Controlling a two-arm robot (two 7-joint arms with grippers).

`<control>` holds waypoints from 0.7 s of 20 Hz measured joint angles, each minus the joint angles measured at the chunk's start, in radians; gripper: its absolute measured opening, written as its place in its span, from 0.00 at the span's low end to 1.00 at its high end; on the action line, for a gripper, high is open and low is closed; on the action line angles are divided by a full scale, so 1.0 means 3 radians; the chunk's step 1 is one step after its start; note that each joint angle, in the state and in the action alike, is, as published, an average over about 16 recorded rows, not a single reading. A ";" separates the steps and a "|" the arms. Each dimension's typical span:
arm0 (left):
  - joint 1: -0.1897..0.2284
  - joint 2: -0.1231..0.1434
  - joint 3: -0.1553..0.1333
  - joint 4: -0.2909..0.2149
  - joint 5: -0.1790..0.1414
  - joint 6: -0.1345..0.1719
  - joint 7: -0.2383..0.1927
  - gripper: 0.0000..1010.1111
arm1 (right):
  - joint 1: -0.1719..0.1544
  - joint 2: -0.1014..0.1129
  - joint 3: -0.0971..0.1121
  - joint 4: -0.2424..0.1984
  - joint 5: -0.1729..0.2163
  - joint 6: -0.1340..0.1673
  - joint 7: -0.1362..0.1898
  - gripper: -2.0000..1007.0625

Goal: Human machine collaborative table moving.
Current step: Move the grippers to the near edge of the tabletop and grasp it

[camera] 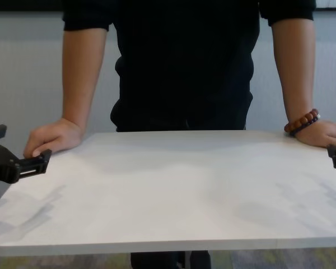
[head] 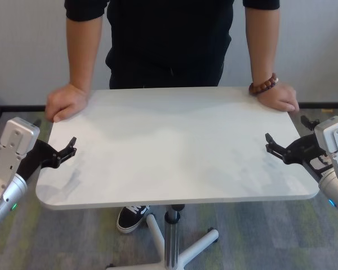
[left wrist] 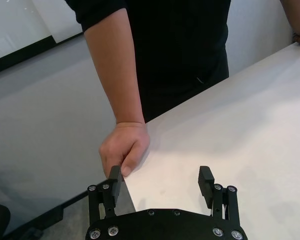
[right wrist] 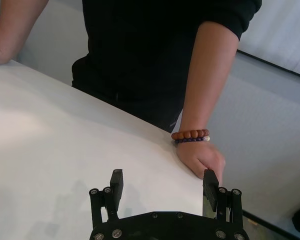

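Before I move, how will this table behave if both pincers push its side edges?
The table would likely stay stiff, since its top looks like one thin rigid slab. On a single pole it may rock or tip under uneven force. Its smooth edges could slip in the open left pincer and right pincer. The human's hands should steady it.

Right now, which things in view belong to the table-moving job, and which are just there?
Part of the job:
- table
- human, both hands on its far corners
- left gripper, open at the table's left edge
- right gripper, open at the right edge

Just there:
- beaded bracelet on the human's wrist
- black shoe under the table
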 joint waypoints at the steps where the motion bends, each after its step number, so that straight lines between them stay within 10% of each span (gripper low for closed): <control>1: 0.0000 0.0000 0.0000 0.0000 0.0000 0.0000 0.0000 0.99 | 0.0000 0.0000 0.0000 0.0000 0.0000 0.0000 0.0000 0.99; 14: 0.0000 0.0000 0.0000 0.0000 0.0000 0.0000 0.0000 0.99 | 0.0000 0.0000 0.0000 0.0000 0.0000 0.0000 0.0000 0.96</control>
